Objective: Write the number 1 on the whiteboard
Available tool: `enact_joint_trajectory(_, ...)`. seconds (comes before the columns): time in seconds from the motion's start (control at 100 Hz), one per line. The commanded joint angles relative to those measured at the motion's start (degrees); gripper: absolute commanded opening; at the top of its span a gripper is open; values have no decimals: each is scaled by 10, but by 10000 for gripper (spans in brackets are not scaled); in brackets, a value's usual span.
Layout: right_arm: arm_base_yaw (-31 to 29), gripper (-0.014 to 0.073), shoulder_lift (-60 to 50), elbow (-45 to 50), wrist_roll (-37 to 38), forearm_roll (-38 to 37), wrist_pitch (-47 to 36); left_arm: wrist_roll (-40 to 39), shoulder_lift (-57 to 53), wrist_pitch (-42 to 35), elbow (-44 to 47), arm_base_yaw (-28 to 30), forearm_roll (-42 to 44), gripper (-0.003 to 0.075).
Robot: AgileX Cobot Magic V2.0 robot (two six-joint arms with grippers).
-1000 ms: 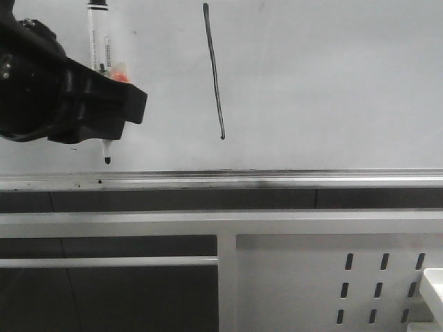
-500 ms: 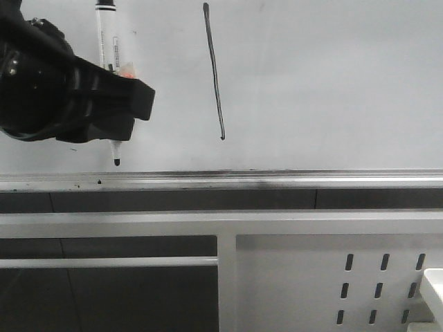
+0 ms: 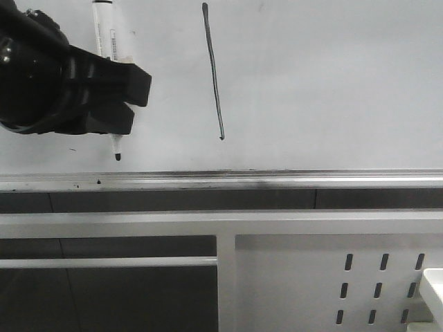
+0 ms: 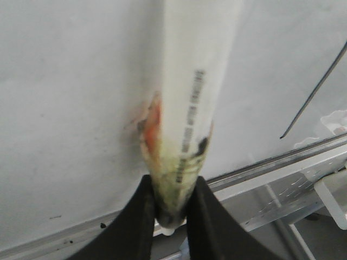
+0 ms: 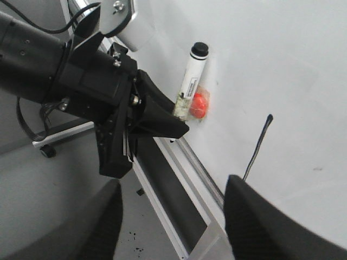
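The whiteboard (image 3: 332,83) fills the upper front view, with a silver rail (image 3: 277,177) along its lower edge. The number 1 (image 3: 214,72) is a thin, nearly vertical black stroke with a tiny hook at its lower end; it also shows in the left wrist view (image 4: 314,89) and the right wrist view (image 5: 257,146). My left gripper (image 3: 114,104) is shut on a white marker (image 4: 190,108), held upright left of the stroke. The marker's black tip (image 3: 118,157) points down, just above the rail. My right gripper (image 5: 173,216) is open and empty, away from the board.
Below the rail are white frame bars (image 3: 221,225) and a white metal panel with slotted holes (image 3: 381,283). A white object (image 3: 435,287) sits at the lower right edge. Small dark specks (image 3: 99,181) lie on the rail. An orange-red bit (image 5: 198,103) shows beside the marker.
My left gripper with the marker has moved a little to the right, then slightly up. The stroke is unchanged.
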Motion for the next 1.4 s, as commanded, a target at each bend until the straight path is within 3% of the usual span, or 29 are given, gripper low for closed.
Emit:
enact_joint_trajectory(0.0, -3, 367, -6, -17, -4, 3, -38, -12, -18, 35, -18, 13, 9, -20)
enact_joint_trajectory(0.43, -3, 367, -5, -17, -4, 3, -38, -36, -18, 19, -18, 22, 9, -10)
enact_joint_trajectory(0.53, -3, 367, -5, -17, -4, 3, -38, -36, -18, 7, -18, 22, 9, 75)
enact_joint_trajectory(0.65, -3, 367, -5, -17, -4, 3, -37, -36, -18, 7, -18, 22, 9, 269)
enact_joint_trajectory(0.75, -3, 367, -5, -17, -4, 3, -33, -36, -18, 7, -18, 22, 9, 377)
enact_joint_trajectory(1.02, -3, 365, -7, -17, -4, 1, -15, -33, -42, -37, -18, 22, 9, 400)
enact_joint_trajectory(1.09, -3, 331, -15, -17, -4, -2, -8, -9, -60, -61, -18, 22, 9, 400)
enact_joint_trajectory(1.16, -3, 244, -32, -12, -4, -5, -8, 10, -81, -77, -18, 22, 9, 400)
enact_joint_trajectory(1.31, -3, -76, -98, 33, -3, -11, -7, 14, -127, -119, -14, 22, 9, 400)
enact_joint_trajectory(1.39, -3, -68, -140, 66, -1, -11, -7, 14, -149, -151, -3, 22, 9, 394)
